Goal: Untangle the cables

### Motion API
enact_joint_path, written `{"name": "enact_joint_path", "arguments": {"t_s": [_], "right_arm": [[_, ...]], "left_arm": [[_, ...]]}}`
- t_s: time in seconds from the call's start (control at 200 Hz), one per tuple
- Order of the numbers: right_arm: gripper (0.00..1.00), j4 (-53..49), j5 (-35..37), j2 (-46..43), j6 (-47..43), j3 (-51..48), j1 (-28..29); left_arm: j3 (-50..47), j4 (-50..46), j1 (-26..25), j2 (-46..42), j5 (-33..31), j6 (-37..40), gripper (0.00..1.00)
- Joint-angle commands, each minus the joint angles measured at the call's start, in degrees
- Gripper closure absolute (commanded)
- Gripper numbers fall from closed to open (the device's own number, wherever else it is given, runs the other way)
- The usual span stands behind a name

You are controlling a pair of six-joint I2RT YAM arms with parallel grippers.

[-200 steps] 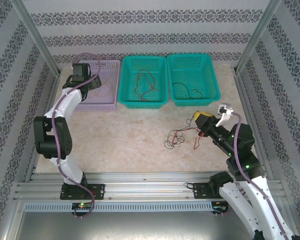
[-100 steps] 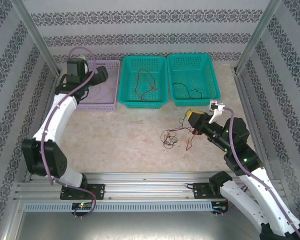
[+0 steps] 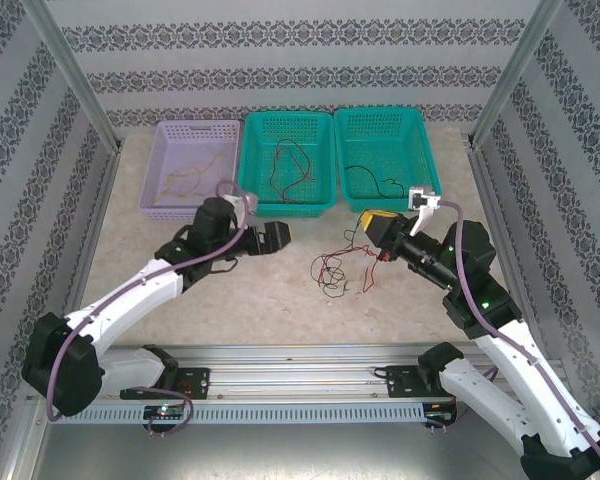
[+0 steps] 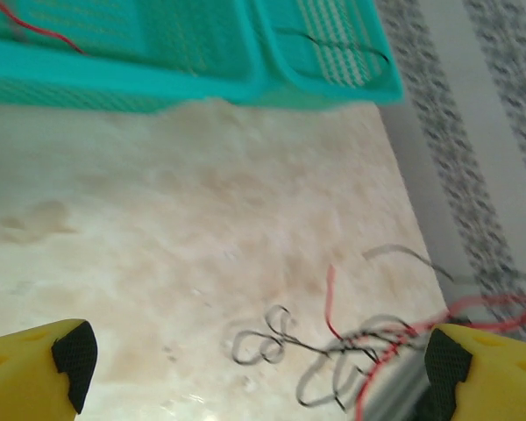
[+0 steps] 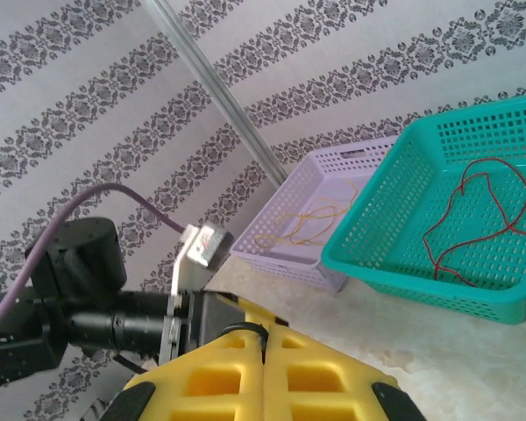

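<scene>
No lettering, label, brand, number or sign is legible on anything here.

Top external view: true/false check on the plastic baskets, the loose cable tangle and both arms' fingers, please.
1. The lavender plastic basket holds a yellow-orange cable. True.
2. The left gripper has its yellow fingers shut. False: they stand wide open.
3. The loose tangle of red and black cables lies inside a basket. False: it hangs from the right gripper above the beige tabletop, in front of the baskets.
4. The right gripper is shut. True.
5. The middle teal plastic basket holds a red cable. True.
</scene>
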Motion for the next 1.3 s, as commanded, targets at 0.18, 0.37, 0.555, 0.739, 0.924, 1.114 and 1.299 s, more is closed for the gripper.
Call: {"name": "enact_joint_path", "arguments": {"t_s": [0.18,0.37,0.555,0.739,0.924,1.114,1.299], "right_arm": [[1.0,4.1,-4.2,0.2,1.7,1.9,2.0],[1.0,3.9,-4.8,0.0,1.4,1.3,3.3],[1.0,4.1,-4.8,-0.1,1.5,0.8,4.0],[1.0,4.8,-4.9,0.1,1.5,0.3,4.7],[1.0,4.8,-4.8,-0.6,1.2,-0.2,4.9],[1.0,5.2,-4.8,-0.4,1.1,-0.7,4.9],[1.0,3.7,-1.8,-1.5,0.2,-1.2,4.9]], "left_arm": [[-1.7,19.8,-6.4,4.8,8.7,-0.3,0.05],[-2.7,26.9,-8.8,9.8,10.9,-2.1,0.08],[-2.0,27.3,-11.8,11.9,10.6,0.5,0.13],[-1.3,26.4,-13.0,12.4,10.0,2.3,0.21],[-1.9,27.3,-13.3,12.9,10.4,2.2,0.33],[-2.2,28.1,-13.4,13.0,10.7,2.1,0.35],[-2.7,28.2,-13.4,11.0,10.7,2.0,0.29]]}}
